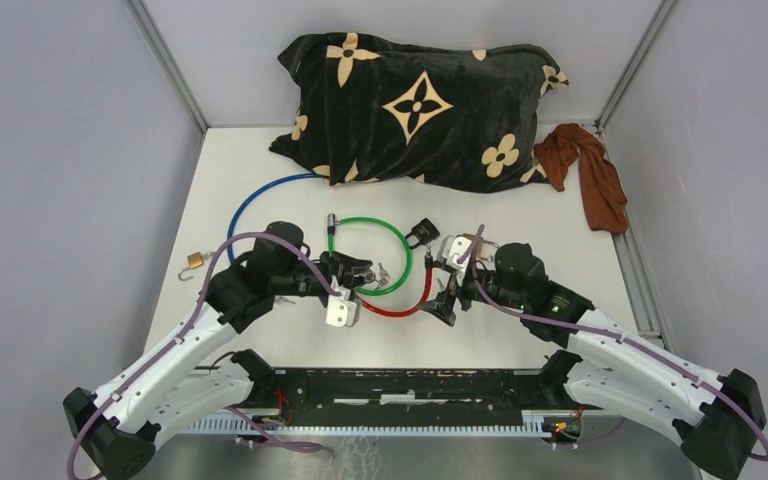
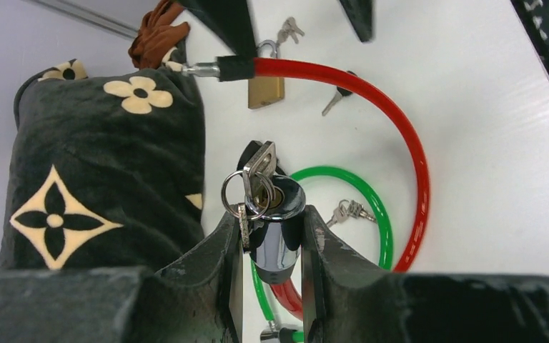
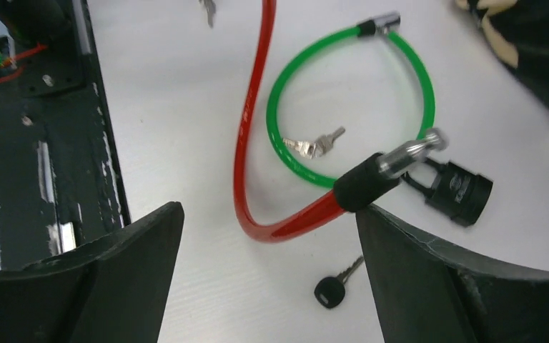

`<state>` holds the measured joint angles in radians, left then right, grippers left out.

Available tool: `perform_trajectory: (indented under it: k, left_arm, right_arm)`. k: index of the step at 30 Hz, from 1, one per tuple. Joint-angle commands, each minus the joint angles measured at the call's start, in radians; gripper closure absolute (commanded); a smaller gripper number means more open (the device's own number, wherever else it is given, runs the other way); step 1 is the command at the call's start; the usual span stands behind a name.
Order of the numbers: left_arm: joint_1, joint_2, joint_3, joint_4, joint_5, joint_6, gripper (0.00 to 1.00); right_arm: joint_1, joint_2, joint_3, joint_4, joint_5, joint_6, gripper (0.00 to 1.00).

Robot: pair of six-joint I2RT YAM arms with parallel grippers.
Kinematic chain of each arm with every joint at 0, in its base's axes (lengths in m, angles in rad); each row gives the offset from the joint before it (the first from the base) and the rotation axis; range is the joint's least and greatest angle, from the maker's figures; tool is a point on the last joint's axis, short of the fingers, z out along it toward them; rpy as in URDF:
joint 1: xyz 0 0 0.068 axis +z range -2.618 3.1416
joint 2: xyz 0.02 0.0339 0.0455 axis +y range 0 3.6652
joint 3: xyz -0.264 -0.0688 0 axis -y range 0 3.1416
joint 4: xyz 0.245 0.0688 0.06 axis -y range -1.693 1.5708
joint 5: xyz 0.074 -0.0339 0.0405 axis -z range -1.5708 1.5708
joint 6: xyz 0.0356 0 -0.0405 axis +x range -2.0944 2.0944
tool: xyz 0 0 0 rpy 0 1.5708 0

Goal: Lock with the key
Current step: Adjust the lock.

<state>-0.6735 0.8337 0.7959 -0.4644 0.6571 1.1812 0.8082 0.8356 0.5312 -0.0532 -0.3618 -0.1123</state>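
We read the coming move as bringing the right arm to the lock, so what matters is how the lock faces. The left pincer (image 2: 270, 214) is closed partway on the dark, shiny lock cylinder (image 2: 283, 239), gripping its sides. The key (image 2: 259, 166) sits in the cylinder's end face with a split ring hanging from it. Cylinder and key share one long axis, which runs out past the left fingertips toward the right arm, so the key's head faces that side. The right pincer (image 3: 268, 214) stands wide open and holds nothing. It hangs well above the table, over the bend of the red cable (image 3: 246, 143). The cable's metal pin end (image 3: 409, 151) lies close by the right-hand finger, slanting away from it, just beside a black padlock (image 3: 459, 191). A loose black-headed key (image 3: 329, 291) lies between the fingers. We cannot tell whether the held cylinder belongs to the red cable or to the green cable (image 3: 279, 86). From above, both arms reach in low from the near corners, with their wrists turned toward each other and the pincers near together at mid-table. The right arm is the free one, and it is close to the key.
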Motion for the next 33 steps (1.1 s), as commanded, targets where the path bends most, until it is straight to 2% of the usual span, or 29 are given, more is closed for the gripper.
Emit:
perform_trajectory:
  k: [1,3,5,9,11,13,16,18,20,23,27,33]
  left_arm:
    - [-0.013,-0.024,0.032,-0.101,-0.031,0.249,0.98]
    - [-0.012,-0.035,0.033,-0.052,-0.047,0.232,0.98]
    - [-0.012,-0.040,0.043,0.011,-0.035,0.136,0.98]
    - [-0.012,-0.043,0.068,0.222,-0.008,-0.353,0.98]
    - [-0.012,-0.055,0.069,0.259,0.044,-0.494,0.98]
    - [-0.013,-0.066,0.075,0.270,0.110,-0.570,0.98]
    - [-0.012,-0.076,0.072,0.308,0.193,-0.570,0.98]
    - [-0.013,-0.083,0.065,0.341,0.223,-0.543,0.98]
    - [-0.012,-0.076,0.072,0.368,0.229,-0.541,0.98]
    - [-0.012,-0.074,0.077,0.393,0.224,-0.531,0.98]
    - [-0.012,-0.084,0.071,0.407,0.220,-0.526,0.98]
    - [-0.013,-0.101,0.056,0.452,0.232,-0.553,0.98]
  right_arm:
    - [0.004,0.000,0.143,0.030,-0.060,-0.057,0.02]
    - [0.005,0.004,0.176,-0.035,-0.008,-0.060,0.02]
    - [0.005,-0.010,0.179,-0.060,0.026,-0.062,0.02]
    - [0.004,-0.071,0.135,-0.026,0.067,-0.068,0.02]
    - [0.005,-0.092,0.126,-0.006,0.098,-0.082,0.02]
    - [0.005,-0.096,0.097,0.060,0.102,-0.088,0.02]
    - [0.005,-0.038,0.012,0.274,0.007,-0.075,0.02]
    - [0.005,0.047,-0.034,0.453,-0.090,-0.038,0.02]
    - [0.005,0.169,-0.022,0.559,-0.154,-0.018,0.02]
    - [0.006,0.305,0.013,0.646,-0.146,-0.013,0.02]
    - [0.026,0.443,-0.037,0.847,-0.136,0.042,0.02]
    - [0.039,0.628,-0.051,0.942,-0.043,0.070,0.02]
